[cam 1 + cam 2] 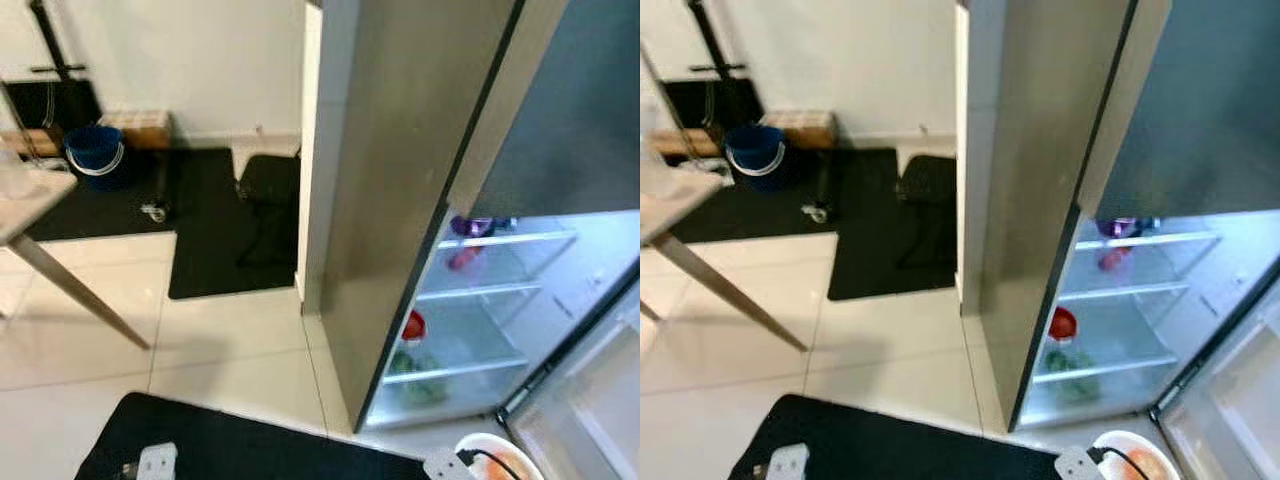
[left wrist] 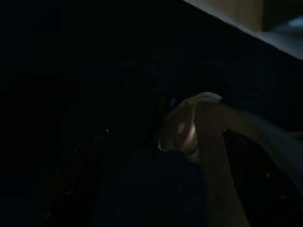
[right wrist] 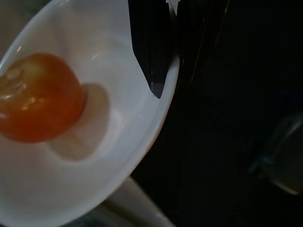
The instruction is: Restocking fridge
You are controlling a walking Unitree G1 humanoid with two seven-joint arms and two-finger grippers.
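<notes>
Beside open fridge — right fingers clamped on tomato bowl; left's state untellable.

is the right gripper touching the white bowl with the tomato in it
Touching. In the right wrist view a black finger of the right gripper lies over the white bowl's rim, pinching it, with the tomato resting inside.

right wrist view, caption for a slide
Right gripper pinching the rim of a white bowl holding a tomato.
</notes>
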